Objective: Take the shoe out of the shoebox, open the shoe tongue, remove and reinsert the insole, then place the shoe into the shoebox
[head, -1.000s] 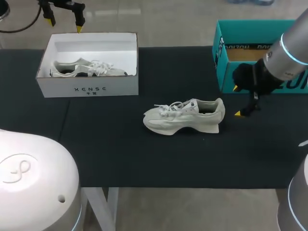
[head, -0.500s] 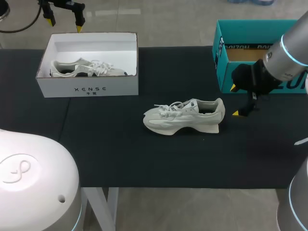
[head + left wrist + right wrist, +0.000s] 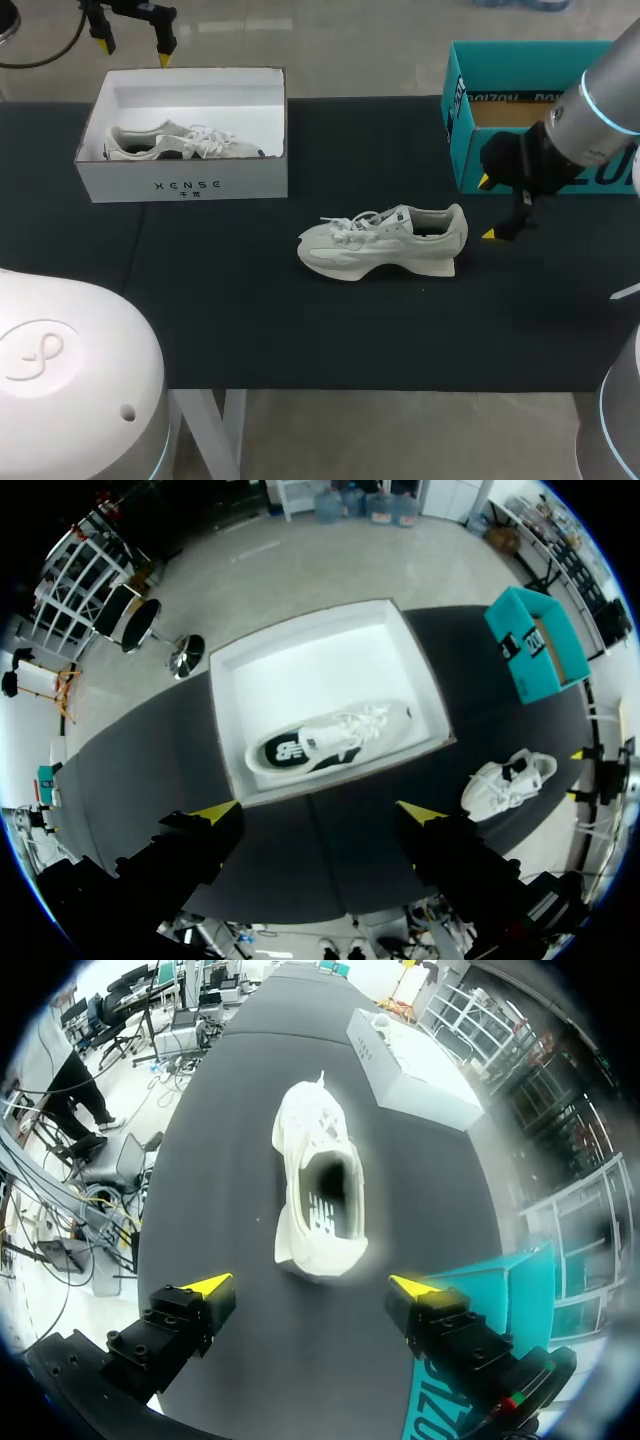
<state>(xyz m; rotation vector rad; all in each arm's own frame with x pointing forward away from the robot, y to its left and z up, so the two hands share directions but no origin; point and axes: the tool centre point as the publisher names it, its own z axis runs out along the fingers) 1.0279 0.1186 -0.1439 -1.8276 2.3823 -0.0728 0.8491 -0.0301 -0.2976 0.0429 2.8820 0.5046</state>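
Shoe (image 3: 385, 243): standing upright on its sole on the dark table (image 3: 300, 330), already out of the box, laces lying loose over the tongue, opening facing up.
White box (image 3: 185, 185): sitting well apart from the shoe, beyond its toe and farther back, holding a second shoe (image 3: 180, 143) sitting upright on its sole.
Teal box (image 3: 460, 130): standing near the shoe, behind its heel end.
Right gripper (image 3: 489, 209): hovering just beyond the shoe's heel, fingers spread wide and holding nothing, lining up with the shoe's length in the right wrist view.
Left gripper (image 3: 133, 52): hanging far from the shoe, past the white box, fingers spread wide and holding nothing.
Step in hand: likely setting up to steady the shoe before opening the tongue.
Handling: probably feeling light, with a soft upper giving way under a squeeze, a stiffer heel and sole, and laces liable to snag.
Hold: best pinching the padded heel collar or clamping across the sole sides, not crushing the toe.
Insole: likely thin and floppy, so calling for a pinch at its heel edge inside the opening.
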